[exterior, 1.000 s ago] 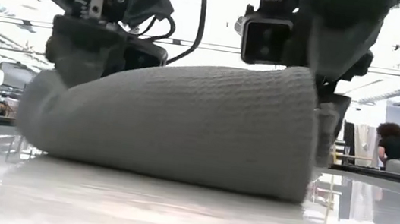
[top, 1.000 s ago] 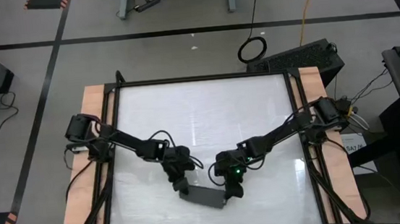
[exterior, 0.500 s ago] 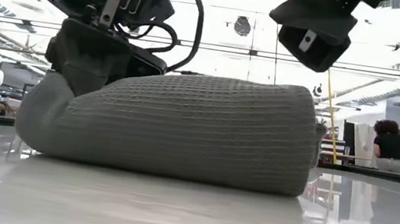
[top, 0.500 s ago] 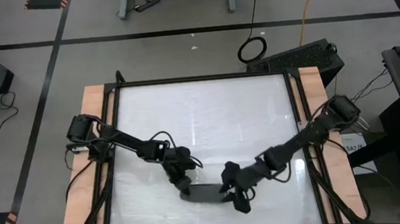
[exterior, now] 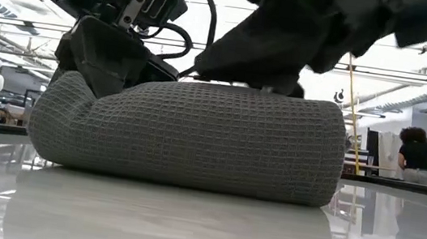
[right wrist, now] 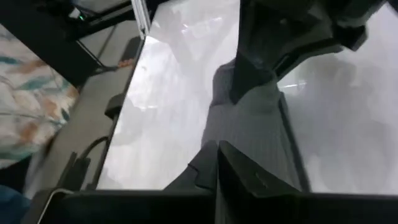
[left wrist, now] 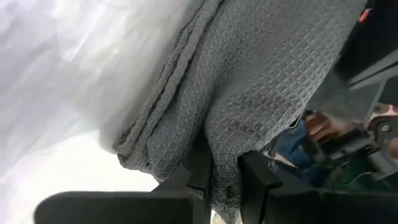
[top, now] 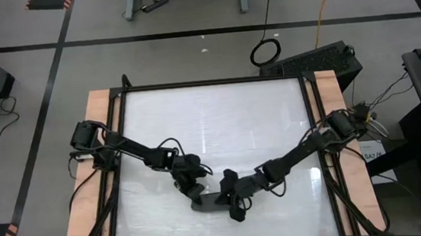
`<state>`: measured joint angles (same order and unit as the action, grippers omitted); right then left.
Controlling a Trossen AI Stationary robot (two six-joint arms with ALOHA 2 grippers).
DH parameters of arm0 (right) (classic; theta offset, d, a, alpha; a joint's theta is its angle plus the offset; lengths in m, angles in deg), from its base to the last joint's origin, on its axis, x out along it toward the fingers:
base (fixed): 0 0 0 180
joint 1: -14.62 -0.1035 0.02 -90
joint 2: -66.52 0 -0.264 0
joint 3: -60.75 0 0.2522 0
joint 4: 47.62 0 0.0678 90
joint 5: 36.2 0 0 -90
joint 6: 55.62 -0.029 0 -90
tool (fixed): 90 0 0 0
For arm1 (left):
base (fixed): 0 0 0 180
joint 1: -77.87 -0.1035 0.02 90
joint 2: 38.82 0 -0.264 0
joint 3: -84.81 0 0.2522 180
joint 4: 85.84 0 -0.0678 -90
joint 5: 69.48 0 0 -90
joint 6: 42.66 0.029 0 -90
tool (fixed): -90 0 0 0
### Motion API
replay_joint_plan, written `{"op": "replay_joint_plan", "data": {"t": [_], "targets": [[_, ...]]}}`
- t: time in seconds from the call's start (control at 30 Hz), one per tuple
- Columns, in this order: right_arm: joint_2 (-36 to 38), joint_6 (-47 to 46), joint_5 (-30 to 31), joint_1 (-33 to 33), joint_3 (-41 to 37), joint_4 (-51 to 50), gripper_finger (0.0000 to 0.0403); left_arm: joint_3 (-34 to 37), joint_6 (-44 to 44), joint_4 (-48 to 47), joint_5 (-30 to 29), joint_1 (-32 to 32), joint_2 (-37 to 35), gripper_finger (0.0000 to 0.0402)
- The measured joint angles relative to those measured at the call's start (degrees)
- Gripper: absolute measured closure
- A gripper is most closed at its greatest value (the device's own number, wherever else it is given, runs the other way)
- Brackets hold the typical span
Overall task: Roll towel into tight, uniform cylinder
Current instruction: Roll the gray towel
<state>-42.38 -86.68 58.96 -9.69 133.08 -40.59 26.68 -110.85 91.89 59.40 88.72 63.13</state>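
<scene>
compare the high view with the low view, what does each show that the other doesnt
Only the high view shows the whole table, both arms reaching in from its sides, and the floor around it. Only the low view shows the towel's waffle weave, its rolled profile lying on the tabletop, and a person in the room behind. Both show the towel near the table's front edge, the left pincer at one end of it and the right pincer over it.

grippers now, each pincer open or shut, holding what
left pincer: shut on the towel, pinching one end.
right pincer: shut, over the towel, holding nothing visible.
</scene>
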Motion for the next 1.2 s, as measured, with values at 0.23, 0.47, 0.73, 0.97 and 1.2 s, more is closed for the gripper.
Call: {"op": "replay_joint_plan", "data": {"t": [0.23,0.47,0.73,0.97,1.2], "targets": [[-5.5,-2.7,-0.6,0.3,0.0,4.8,0.0402,0.0,-5.0,-0.1,-0.8,0.4,0.0,0.0354],[-7.3,-1.9,-0.7,0.7,0.1,5.0,0.0402,-0.1,-4.5,-0.1,-1.9,1.2,-1.2,0.0335],[-7.2,0.5,-4.7,2.7,0.1,4.4,0.0403,-0.1,4.9,-8.2,1.3,-0.3,-10.0,0.0199],[-7.3,1.0,-7.2,5.0,0.1,4.1,0.0403,-0.1,15.8,-5.5,-14.2,1.0,-18.1,0.0152],[-7.3,0.2,-12.9,7.9,0.1,3.9,0.0403,-0.1,33.9,-4.0,-38.6,11.8,-16.7,0.0151]]}}
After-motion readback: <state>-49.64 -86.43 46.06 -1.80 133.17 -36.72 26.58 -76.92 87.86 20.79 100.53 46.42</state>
